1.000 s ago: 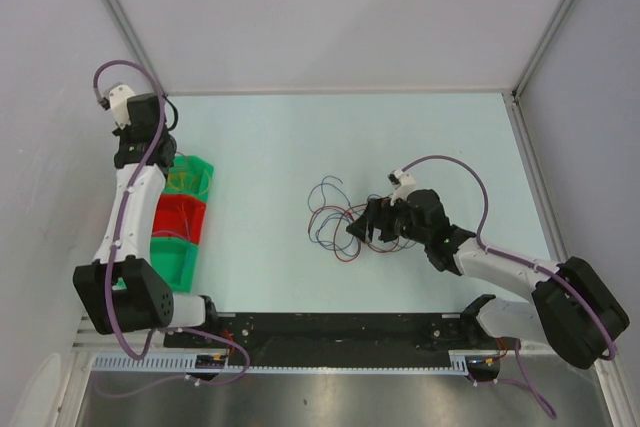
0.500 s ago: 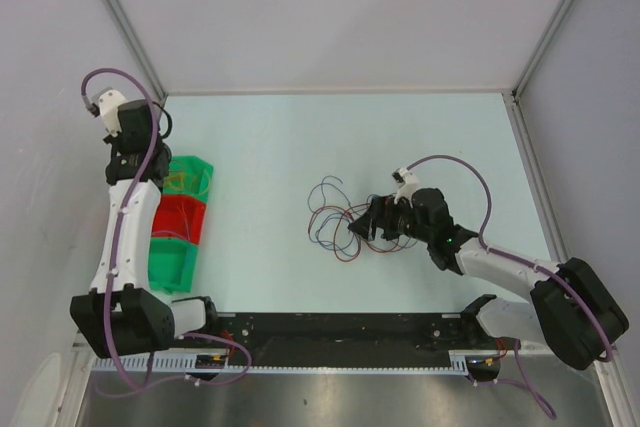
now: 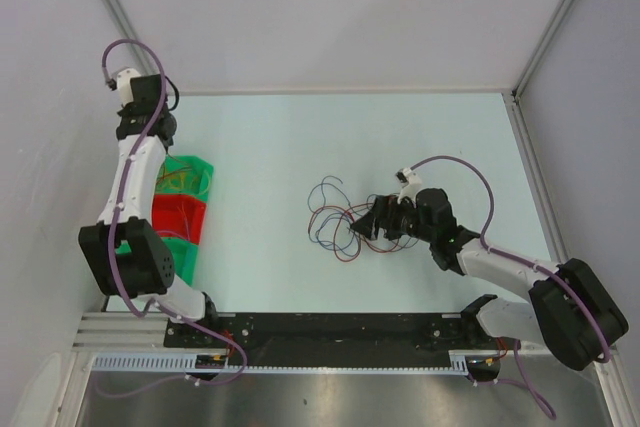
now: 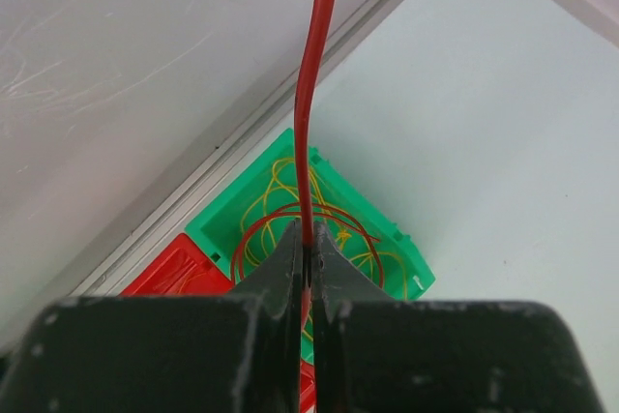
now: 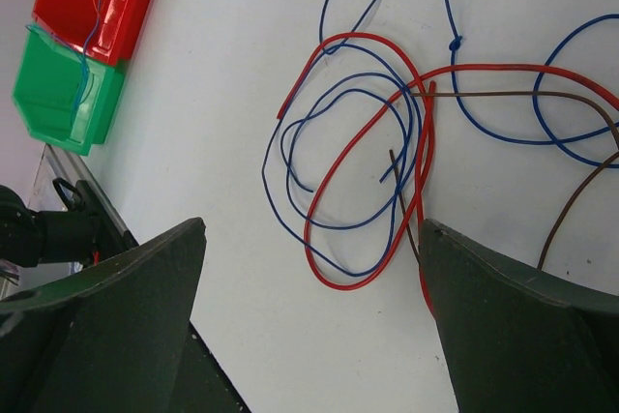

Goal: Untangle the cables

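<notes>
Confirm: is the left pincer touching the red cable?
Touching. The left wrist view shows the left pincer shut on the red cable, which rises from between its fingertips.

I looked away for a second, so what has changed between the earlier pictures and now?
The left gripper, shut on a thin red wire, swung a little along the table's far left edge above the green plastic bin holding yellow wires. The right gripper stayed open over the tangled cables, barely shifting; the tangle looks unchanged.
</notes>
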Action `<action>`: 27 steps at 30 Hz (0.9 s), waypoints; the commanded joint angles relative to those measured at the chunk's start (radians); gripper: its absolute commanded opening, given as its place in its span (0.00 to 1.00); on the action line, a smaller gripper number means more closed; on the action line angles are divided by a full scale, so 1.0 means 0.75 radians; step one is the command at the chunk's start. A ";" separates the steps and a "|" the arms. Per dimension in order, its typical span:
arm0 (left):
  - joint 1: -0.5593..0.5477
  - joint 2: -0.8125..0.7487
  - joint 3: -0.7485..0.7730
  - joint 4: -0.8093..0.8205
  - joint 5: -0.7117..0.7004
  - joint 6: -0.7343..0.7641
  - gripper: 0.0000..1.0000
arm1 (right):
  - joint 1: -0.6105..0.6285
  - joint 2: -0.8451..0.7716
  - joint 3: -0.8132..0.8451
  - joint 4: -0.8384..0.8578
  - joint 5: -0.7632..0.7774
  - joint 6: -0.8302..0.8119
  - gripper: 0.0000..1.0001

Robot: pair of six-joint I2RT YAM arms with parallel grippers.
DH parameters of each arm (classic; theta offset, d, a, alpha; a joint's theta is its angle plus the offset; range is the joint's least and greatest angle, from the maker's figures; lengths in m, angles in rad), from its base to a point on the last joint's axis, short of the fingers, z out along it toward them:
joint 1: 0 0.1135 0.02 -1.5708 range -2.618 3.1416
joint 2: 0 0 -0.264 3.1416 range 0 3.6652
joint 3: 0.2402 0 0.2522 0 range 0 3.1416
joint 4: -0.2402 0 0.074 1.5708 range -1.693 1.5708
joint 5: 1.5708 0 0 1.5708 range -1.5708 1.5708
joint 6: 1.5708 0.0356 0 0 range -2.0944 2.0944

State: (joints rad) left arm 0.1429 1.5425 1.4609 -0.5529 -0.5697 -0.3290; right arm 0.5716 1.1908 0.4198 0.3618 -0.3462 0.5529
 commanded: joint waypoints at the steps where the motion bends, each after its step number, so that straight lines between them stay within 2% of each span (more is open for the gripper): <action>1: 0.010 0.034 0.059 0.062 0.017 0.044 0.00 | -0.026 -0.029 -0.018 0.090 -0.043 0.024 0.96; 5: 0.018 -0.015 -0.114 0.311 0.091 0.050 0.00 | -0.056 -0.031 -0.036 0.121 -0.074 0.042 0.96; 11: 0.102 -0.099 -0.360 0.510 0.191 -0.113 0.00 | -0.110 -0.033 -0.069 0.174 -0.134 0.077 0.96; 17: 0.161 -0.181 -0.524 0.535 0.185 -0.289 0.00 | -0.138 -0.037 -0.091 0.211 -0.170 0.099 0.96; 21: 0.216 -0.181 -0.604 0.539 0.250 -0.406 0.00 | -0.151 -0.037 -0.100 0.227 -0.185 0.107 0.96; 27: 0.280 -0.061 -0.631 0.531 0.479 -0.524 0.00 | -0.161 -0.037 -0.106 0.237 -0.197 0.116 0.96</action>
State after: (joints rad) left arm 0.3241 1.4525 0.9985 -0.1940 -0.3367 -0.6193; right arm 0.4580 1.1847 0.3481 0.4847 -0.4747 0.6296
